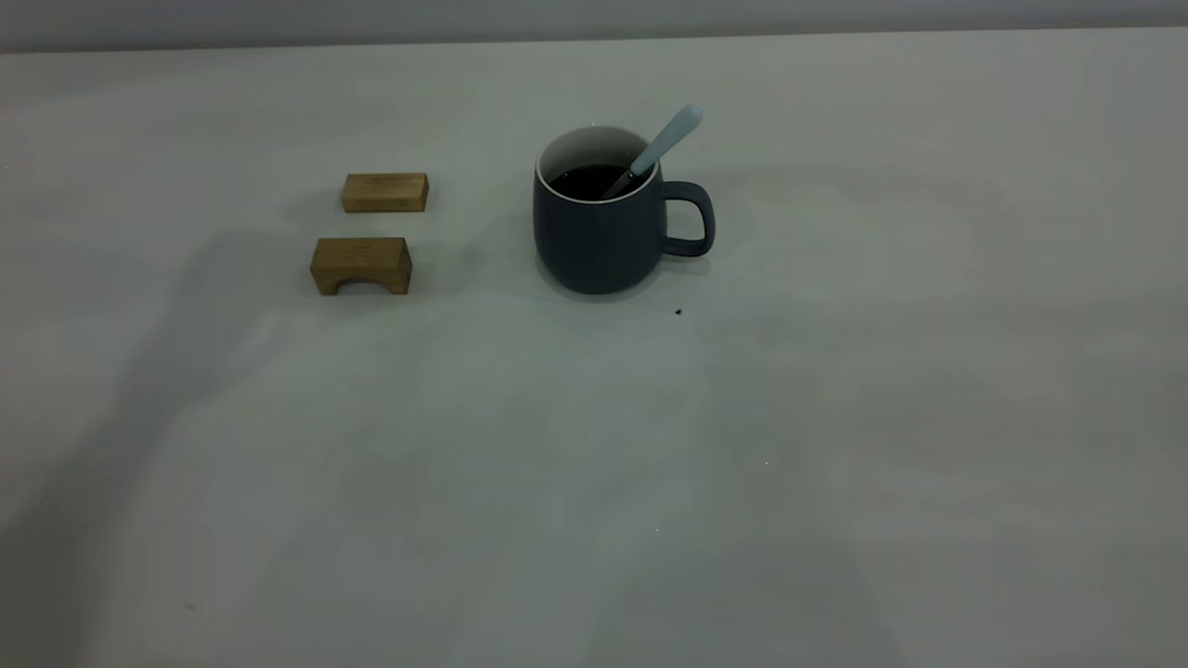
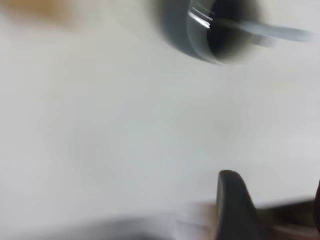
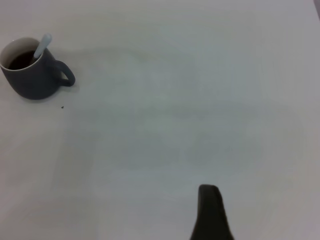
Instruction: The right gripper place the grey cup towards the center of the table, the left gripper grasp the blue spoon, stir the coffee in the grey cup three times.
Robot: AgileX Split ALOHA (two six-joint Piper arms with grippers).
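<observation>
Blue spoon in grey cup (claws well apart).

I see the grey cup upright near surface centre, handle twd the right arm's side, white inside. Dark coffee in it, flat. Blue spoon stands in cup, bowl in the liquid, pale handle leaning over rim on handle side.

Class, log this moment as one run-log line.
dark grey mug: holds coffee | blue-handled spoon: leaning inside | two wooden blocks: left of mug | arms: clear of mug
</observation>
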